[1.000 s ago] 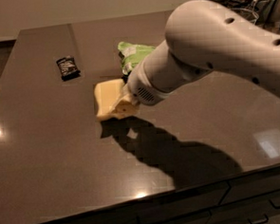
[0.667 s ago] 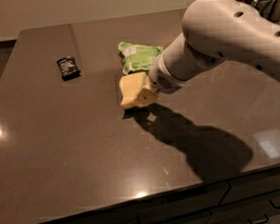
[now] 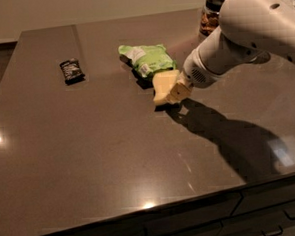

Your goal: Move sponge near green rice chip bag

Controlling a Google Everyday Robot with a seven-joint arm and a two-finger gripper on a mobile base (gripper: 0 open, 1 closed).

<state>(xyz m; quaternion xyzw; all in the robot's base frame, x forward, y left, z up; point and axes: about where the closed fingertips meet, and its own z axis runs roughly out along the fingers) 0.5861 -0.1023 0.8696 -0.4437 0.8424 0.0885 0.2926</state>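
The pale yellow sponge is being released at the tip of my opening gripper, low over the dark table, just in front of and to the right of the green rice chip bag. The bag lies crinkled on the table with a white label patch showing. The sponge's upper edge is close to the bag's near edge; I cannot tell whether they touch. The white arm reaches in from the upper right and hides the gripper's far side.
A small black wrapped snack bar lies at the left of the table. A jar with a dark lid stands at the back right behind the arm. The table's front edge runs along the bottom, with drawers below.
My gripper has carried the sponge to the right and back, from the table's middle to a spot right beside the green bag.
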